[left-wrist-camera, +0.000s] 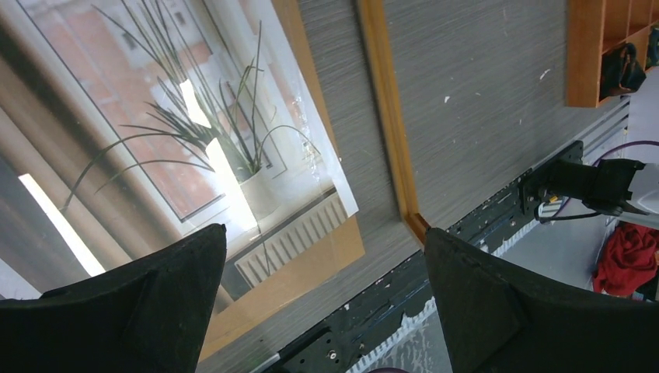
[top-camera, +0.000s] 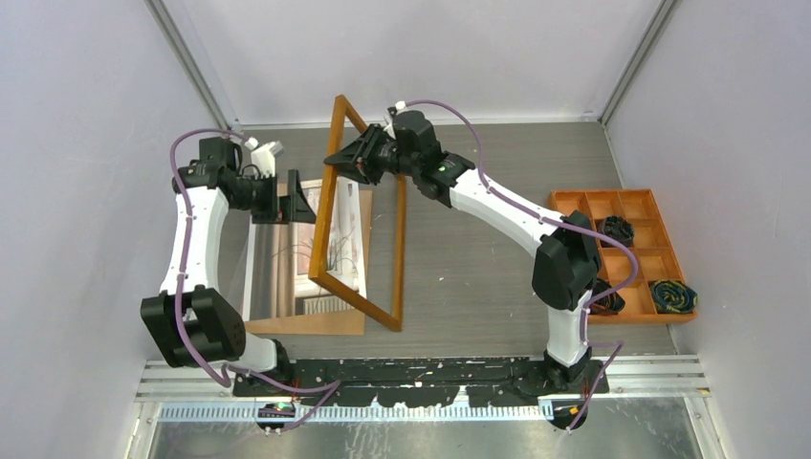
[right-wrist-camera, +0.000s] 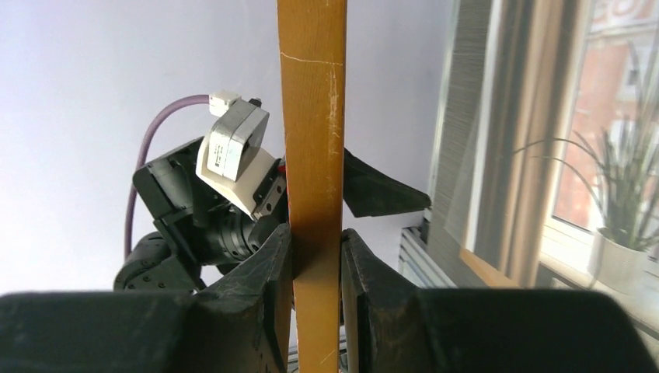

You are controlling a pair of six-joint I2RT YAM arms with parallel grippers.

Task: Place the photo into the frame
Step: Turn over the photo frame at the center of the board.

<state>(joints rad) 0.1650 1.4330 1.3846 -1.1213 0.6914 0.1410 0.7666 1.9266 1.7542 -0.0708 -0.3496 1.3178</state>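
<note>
The frame [top-camera: 399, 258], thin orange-brown wood with no glass pane, stands tilted on its lower edge on the table. My right gripper [top-camera: 352, 158] is shut on its upper side border; in the right wrist view the wooden border [right-wrist-camera: 311, 140] is pinched between both fingers [right-wrist-camera: 260, 287]. The photo [top-camera: 282, 263], a grassy potted plant by a window, lies face up on a brown backing board [top-camera: 306, 325], left of and partly behind the frame. My left gripper [top-camera: 301, 201] is open and empty above the photo's far end. In the left wrist view the photo [left-wrist-camera: 194, 132] and the frame border [left-wrist-camera: 388, 116] show between its fingers [left-wrist-camera: 155, 311].
An orange compartment tray [top-camera: 574, 204] holding dark bundled items stands at the right of the table. The arms' black base rail [top-camera: 430, 373] runs along the near edge. Grey walls close in the back and both sides.
</note>
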